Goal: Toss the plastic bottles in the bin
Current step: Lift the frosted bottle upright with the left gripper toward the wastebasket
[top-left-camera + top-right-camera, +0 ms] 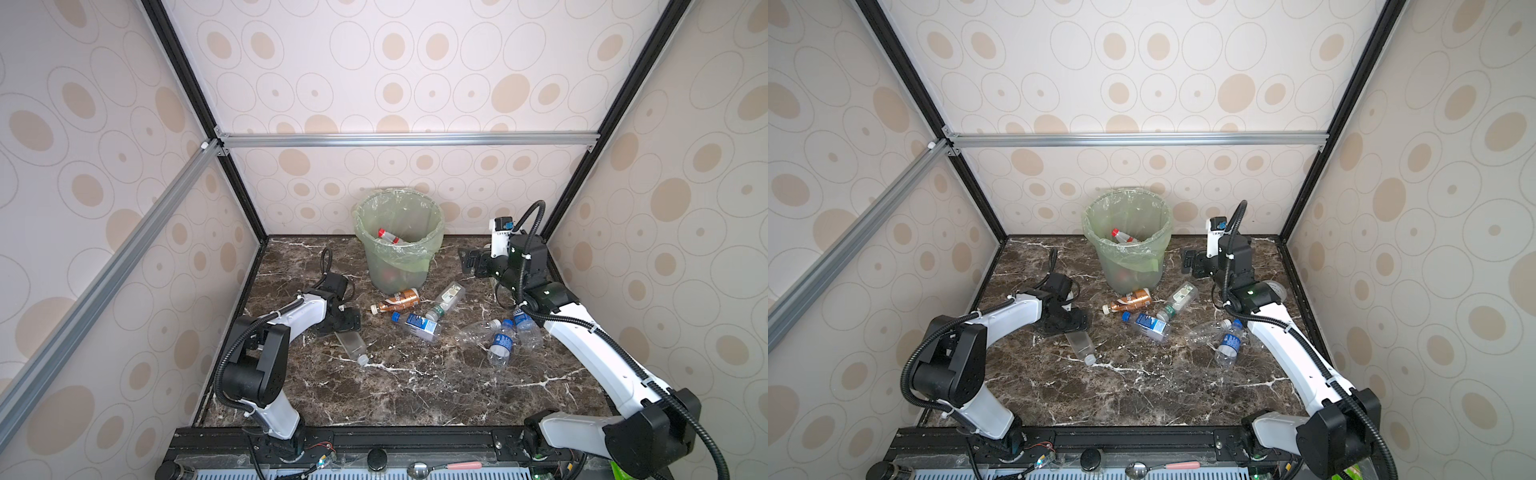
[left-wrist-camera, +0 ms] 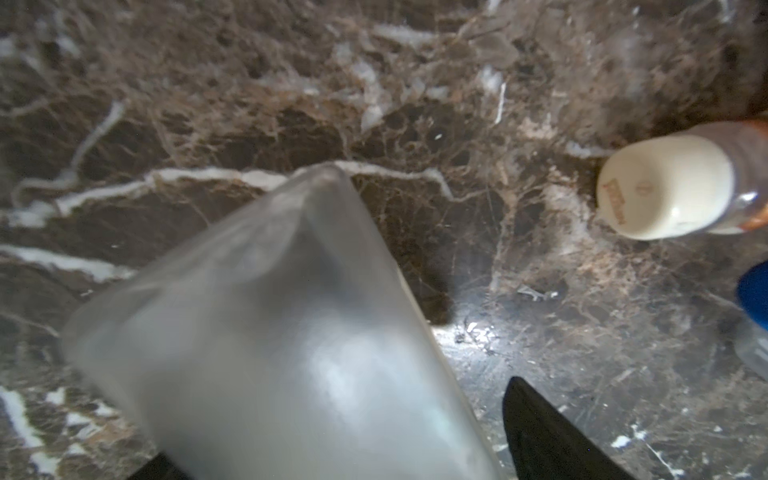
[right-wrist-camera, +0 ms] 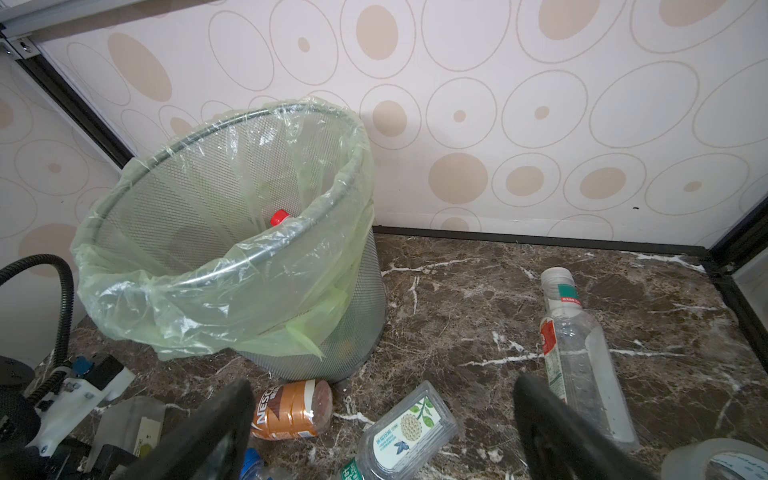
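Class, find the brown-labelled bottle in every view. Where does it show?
Both top views: the brown-labelled bottle lies centrally, just in front of the bin.
Left wrist: only its cream cap shows, beyond the frosted bottle.
Right wrist: the bottle lies at the foot of the bin.
Shared landmark: the bin, absent from the left wrist view.

Marble tabletop (image 1: 395,395), pink-handled spoon (image 1: 440,467), perhaps tape roll (image 3: 698,453)
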### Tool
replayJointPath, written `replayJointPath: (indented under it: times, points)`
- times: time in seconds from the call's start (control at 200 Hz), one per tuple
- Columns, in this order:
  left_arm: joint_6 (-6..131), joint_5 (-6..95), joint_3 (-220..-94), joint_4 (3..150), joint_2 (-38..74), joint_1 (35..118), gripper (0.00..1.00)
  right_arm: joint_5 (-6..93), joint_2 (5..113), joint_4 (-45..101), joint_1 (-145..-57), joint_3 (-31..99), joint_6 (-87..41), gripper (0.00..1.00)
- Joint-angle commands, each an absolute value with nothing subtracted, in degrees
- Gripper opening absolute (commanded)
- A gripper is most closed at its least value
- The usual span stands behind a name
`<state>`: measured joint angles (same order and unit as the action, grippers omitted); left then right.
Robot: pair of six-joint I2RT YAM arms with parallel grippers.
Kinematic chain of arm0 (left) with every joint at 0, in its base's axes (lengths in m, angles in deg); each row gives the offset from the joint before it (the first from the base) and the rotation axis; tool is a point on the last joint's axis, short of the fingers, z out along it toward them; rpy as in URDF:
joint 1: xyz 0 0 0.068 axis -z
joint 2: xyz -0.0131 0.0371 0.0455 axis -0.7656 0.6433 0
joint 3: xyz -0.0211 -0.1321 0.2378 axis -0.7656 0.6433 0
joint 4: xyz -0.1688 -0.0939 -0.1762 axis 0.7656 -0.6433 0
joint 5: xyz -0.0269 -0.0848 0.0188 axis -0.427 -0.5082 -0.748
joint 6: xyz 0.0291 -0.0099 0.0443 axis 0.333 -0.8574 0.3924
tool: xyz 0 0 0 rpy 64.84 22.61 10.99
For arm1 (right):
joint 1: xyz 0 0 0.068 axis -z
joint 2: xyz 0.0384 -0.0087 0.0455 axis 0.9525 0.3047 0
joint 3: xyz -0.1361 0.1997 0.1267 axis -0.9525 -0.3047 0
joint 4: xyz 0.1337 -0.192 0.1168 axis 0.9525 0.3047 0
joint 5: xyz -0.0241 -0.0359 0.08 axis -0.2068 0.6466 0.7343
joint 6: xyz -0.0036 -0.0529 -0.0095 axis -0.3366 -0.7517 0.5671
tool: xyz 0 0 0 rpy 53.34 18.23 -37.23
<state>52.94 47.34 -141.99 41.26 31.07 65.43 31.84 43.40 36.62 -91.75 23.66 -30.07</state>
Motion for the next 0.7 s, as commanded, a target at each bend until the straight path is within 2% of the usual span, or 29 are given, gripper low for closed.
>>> replayJointPath:
  times: [0.0,0.12,0.24,0.39,0.695]
  points:
    - [54.5,51.32,-142.89,42.12,31.4,65.17,0.85,31.48,43.35,35.75,-91.56,23.55,-30.16,1.0]
    - [54.68,51.6,-142.47,43.34,31.0,65.15,0.68,32.01,43.74,35.67,-91.52,23.55,-29.71,1.0]
    - [54.54,51.64,-142.71,44.39,30.44,65.1,0.6,33.48,44.1,35.61,-91.59,23.65,-29.16,1.0]
    - [54.55,51.09,-144.35,45.03,28.89,65.1,0.55,36.24,43.64,36.14,-91.59,24.48,-28.58,1.0]
    - [52.73,54.63,-155.95,46.42,20.06,65.16,0.56,44.11,44.71,35.64,-91.63,26.45,-25.09,1.0]
